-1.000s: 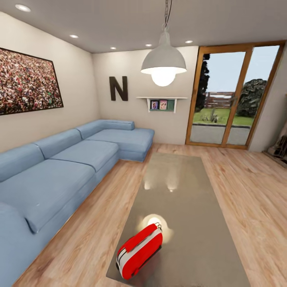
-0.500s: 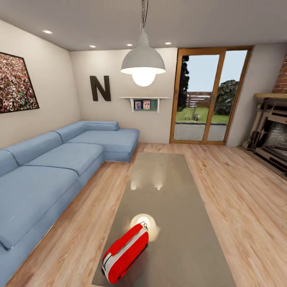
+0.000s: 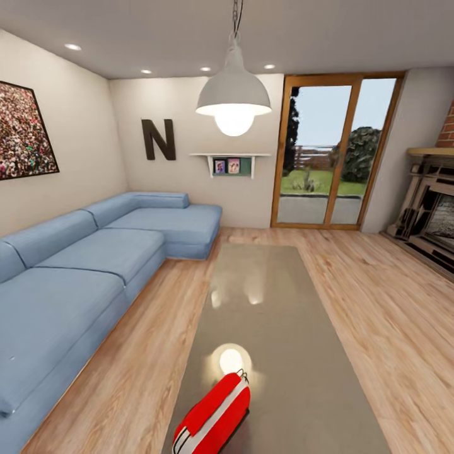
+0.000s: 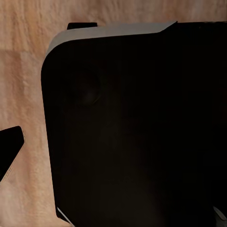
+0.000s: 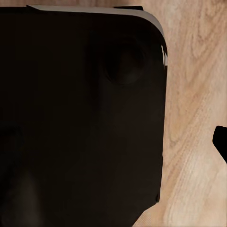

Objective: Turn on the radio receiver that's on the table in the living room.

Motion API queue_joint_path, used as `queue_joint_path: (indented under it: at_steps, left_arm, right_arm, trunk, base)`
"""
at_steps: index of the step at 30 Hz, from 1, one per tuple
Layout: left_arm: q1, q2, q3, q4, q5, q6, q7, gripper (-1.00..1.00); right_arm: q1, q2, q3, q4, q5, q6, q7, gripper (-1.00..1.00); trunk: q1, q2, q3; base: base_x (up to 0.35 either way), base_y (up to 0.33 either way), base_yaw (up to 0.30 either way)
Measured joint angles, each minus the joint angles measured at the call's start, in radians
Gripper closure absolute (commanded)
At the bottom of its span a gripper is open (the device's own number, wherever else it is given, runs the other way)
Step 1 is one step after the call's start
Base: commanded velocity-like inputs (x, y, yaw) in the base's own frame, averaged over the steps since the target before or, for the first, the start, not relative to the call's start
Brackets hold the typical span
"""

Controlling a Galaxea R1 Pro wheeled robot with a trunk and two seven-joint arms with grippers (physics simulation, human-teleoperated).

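Observation:
The red radio receiver [image 3: 213, 416] lies tilted on its side at the near end of the long glossy table [image 3: 277, 315], at the bottom of the head view. Its white-grey side band faces me, and its thin wire handle sits at its far end beside a lamp reflection. In the left wrist view a black robot body panel [image 4: 137, 127] hangs over the wood floor, with one dark fingertip [image 4: 9, 153] at the picture's edge. The right wrist view has a similar black panel [image 5: 80, 113] and a single fingertip [image 5: 221, 142]. Neither pair of fingers can be judged.
A blue sectional sofa [image 3: 82, 271] runs along the left of the table. A grey pendant lamp [image 3: 234, 98] hangs over it. The big "N" [image 3: 158, 139], a small shelf [image 3: 229, 164] and glass doors [image 3: 325, 151] are on the far wall. A brick fireplace [image 3: 435, 214] stands at the right.
The whole head view has shifted, so the camera has moved: it panned right, bringing the fireplace in, then came nearer the table. The radio now sits lower in the picture.

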State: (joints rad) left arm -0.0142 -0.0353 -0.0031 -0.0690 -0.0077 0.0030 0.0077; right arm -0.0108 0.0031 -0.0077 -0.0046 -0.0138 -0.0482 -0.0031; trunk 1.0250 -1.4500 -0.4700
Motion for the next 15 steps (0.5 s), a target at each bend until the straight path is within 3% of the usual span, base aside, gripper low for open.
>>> queue_joint_path:
  at_steps: [10,15]
  left_arm:
    - [0.0,0.0,0.0,0.0,0.002,-0.005,-0.001,-1.0]
    - [-0.001,0.0,0.0,0.0,-0.002,-0.006,-0.004,-1.0]
  right_arm:
    - [0.0,0.0,0.0,0.0,0.0,0.001,0.0,-1.0]
    - [0.0,0.0,0.0,0.0,0.0,0.0,0.0,-1.0]
  trunk:
    - [0.0,0.0,0.0]
    - [0.0,0.0,0.0]
  base:
    - [0.018,0.01,0.0]
    - [0.164,0.119,0.0]
